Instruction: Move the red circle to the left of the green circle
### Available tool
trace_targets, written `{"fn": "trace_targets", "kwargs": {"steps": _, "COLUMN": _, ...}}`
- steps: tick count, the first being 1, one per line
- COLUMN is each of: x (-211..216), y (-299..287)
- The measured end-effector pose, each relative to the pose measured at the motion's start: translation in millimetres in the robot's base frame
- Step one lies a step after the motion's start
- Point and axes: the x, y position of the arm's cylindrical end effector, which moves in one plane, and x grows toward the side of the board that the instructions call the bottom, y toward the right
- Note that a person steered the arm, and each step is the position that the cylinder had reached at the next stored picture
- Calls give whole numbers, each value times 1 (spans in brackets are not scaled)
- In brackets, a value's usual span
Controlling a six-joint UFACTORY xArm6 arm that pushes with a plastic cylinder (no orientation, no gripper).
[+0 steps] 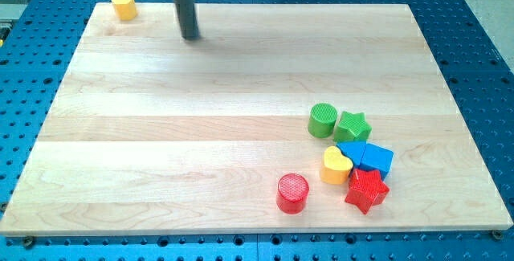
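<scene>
The red circle (292, 193) stands near the view's bottom, right of centre. The green circle (323, 120) stands above it and a little to the right, touching a green star (352, 126). My tip (190, 36) is near the view's top, left of centre, far from both circles and touching no block.
A yellow heart (336, 165), a blue block (367, 157) and a red star (366, 189) cluster right of the red circle, below the green star. A yellow block (124, 6) sits at the board's top left corner. The wooden board (161, 132) lies on a blue perforated table.
</scene>
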Motion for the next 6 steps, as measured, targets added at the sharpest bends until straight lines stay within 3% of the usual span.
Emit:
{"fn": "trace_targets", "kwargs": {"steps": 1, "x": 45, "y": 113}}
{"fn": "trace_targets", "kwargs": {"steps": 3, "x": 183, "y": 280}}
{"fn": "trace_targets", "kwargs": {"steps": 4, "x": 265, "y": 283}}
{"fn": "trace_targets", "kwargs": {"steps": 5, "x": 318, "y": 275}}
{"fn": "trace_targets", "kwargs": {"steps": 6, "x": 319, "y": 253}}
